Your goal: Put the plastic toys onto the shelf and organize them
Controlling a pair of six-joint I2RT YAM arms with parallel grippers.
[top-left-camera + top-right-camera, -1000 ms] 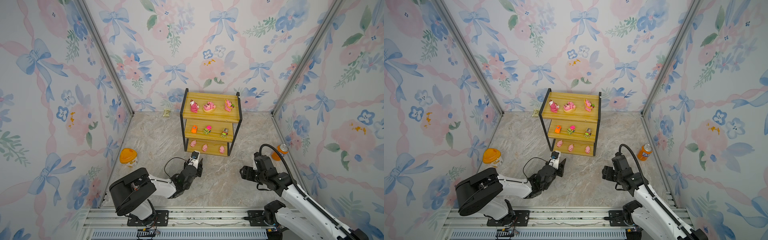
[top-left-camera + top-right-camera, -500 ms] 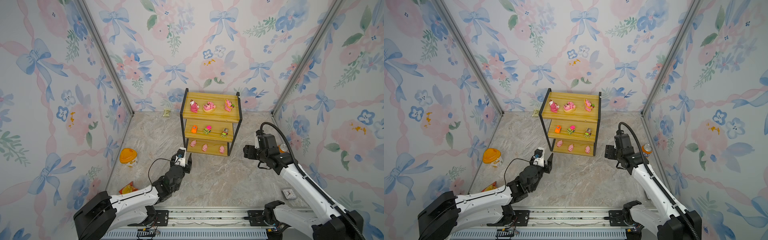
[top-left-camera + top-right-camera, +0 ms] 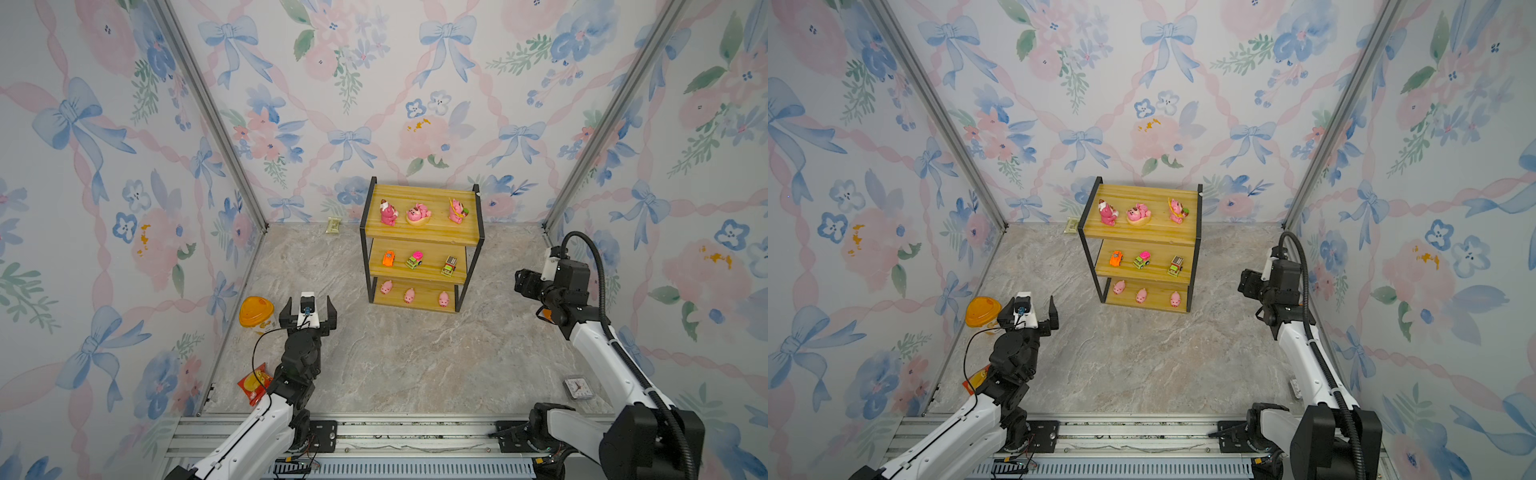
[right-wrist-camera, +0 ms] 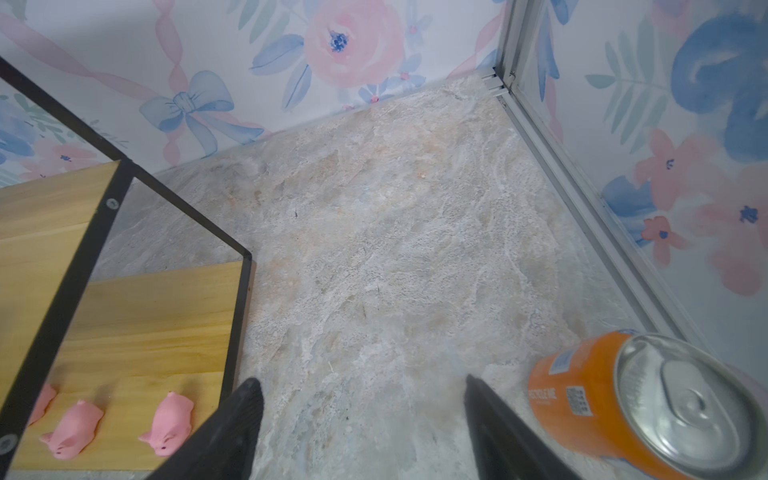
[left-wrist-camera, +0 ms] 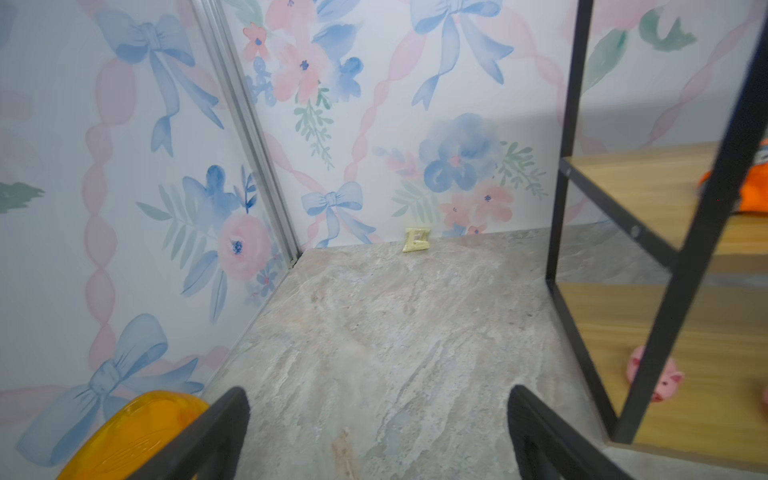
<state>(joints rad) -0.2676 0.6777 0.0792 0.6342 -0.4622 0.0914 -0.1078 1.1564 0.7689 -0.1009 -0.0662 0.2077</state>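
Left gripper (image 3: 308, 306) and right gripper (image 4: 361, 380) both gape wide and empty, one on each side of the shelf (image 3: 415, 195). Bears (image 3: 417, 214) line its top board, cars (image 3: 414, 261) the middle and pigs (image 3: 409, 296) the bottom, so placing looks complete. The next move likely calls only for backing away without knocking it.

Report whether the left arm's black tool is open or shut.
Open: the left tool has its two black fingers spread wide, nothing between them.
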